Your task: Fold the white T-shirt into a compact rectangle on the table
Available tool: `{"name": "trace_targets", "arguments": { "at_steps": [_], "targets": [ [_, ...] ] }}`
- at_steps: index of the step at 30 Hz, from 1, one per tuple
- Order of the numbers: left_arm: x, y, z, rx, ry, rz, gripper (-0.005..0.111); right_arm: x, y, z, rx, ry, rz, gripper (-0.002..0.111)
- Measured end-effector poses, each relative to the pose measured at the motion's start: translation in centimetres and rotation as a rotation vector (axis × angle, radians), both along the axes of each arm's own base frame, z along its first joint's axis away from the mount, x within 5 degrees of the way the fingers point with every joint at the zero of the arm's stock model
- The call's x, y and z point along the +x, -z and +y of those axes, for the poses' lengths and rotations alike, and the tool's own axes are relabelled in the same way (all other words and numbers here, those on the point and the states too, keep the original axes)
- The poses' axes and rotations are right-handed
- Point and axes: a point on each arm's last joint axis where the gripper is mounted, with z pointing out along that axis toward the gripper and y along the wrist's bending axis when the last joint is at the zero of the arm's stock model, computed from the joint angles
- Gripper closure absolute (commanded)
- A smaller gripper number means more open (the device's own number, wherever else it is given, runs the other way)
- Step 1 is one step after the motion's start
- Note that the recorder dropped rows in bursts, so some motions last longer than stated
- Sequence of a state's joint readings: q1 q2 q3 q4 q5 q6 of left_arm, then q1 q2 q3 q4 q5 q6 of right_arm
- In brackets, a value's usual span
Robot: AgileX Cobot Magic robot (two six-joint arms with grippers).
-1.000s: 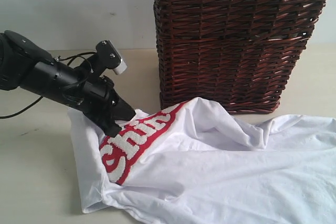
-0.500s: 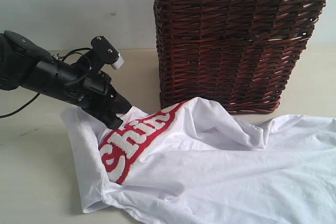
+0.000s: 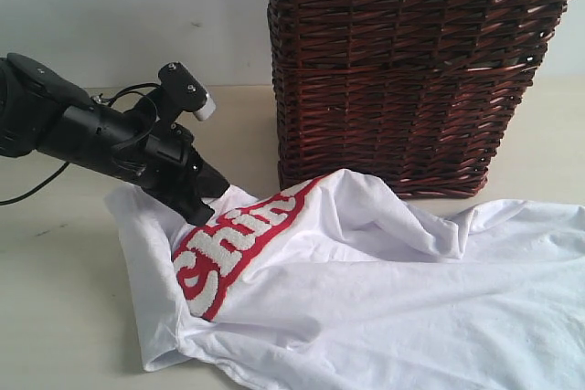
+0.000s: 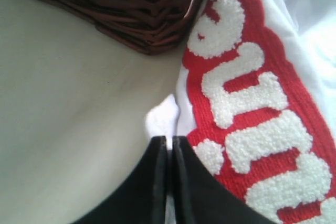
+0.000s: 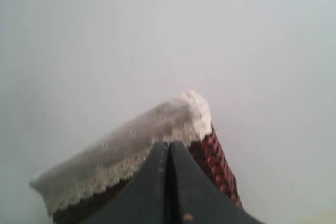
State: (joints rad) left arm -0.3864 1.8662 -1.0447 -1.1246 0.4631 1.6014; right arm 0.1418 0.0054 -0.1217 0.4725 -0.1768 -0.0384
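The white T-shirt [image 3: 384,289] lies crumpled on the pale table [image 3: 55,299], its red strip with fuzzy white lettering [image 3: 233,248] facing up at the left. My left gripper [image 3: 203,212] is shut on a fold of the shirt's edge beside the lettering; the wrist view shows white cloth [image 4: 164,119] pinched between the black jaws of that gripper [image 4: 169,139], with the red strip [image 4: 252,103] alongside. The right gripper [image 5: 169,144] is shut on nothing, held high and aimed at the basket's lace rim. It is outside the exterior view. The neck tag is hidden.
A tall dark brown wicker basket [image 3: 411,70] with a lace-trimmed liner [image 5: 131,140] stands right behind the shirt, touching its upper folds. A black cable [image 3: 37,191] trails from the left arm. A pale wall rises behind the table.
The left gripper has barely shifted the pinched shirt edge over the first half second, spreading the left corner slightly outward. It and the shirt have not moved since, but the right gripper is still moving.
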Motion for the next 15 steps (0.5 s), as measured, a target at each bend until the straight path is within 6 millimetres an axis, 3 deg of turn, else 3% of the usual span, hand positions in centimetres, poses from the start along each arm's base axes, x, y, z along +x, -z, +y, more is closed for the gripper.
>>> {"name": "trace_targets", "arguments": {
  "at_steps": [5, 15],
  "targets": [
    [0.0, 0.0, 0.0, 0.0, 0.0, 0.0, 0.107, -0.8, -1.5, -1.3, 0.159, 0.087, -0.188, 0.108],
    [0.0, 0.0, 0.0, 0.0, 0.0, 0.0, 0.107, -0.8, -1.5, -1.5, 0.22, 0.08, -0.188, 0.108]
  ]
}}
